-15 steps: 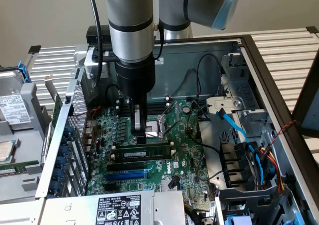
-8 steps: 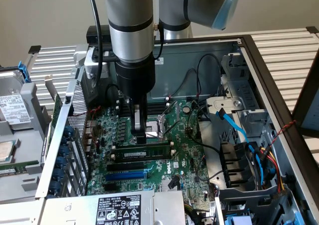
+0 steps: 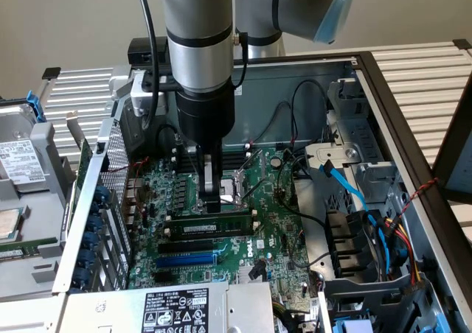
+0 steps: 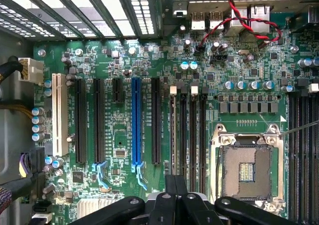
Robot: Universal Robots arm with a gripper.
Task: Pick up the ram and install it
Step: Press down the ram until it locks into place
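Seating step, by the look of it: the closed gripper point(image 3: 212, 200) at frame centre is still above the ram point(image 3: 210, 223), which lies in a slot on the motherboard point(image 3: 276, 222). Firm, even downward pressure seems needed until it latches.

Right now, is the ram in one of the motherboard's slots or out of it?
In: the ram stands on edge along a black slot on the motherboard, with the shut gripper above its top edge.

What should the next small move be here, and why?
Probably a straight push down: the shut gripper is still above the top edge of the ram, which stands upright on the motherboard, and whether it is fully seated cannot be told.
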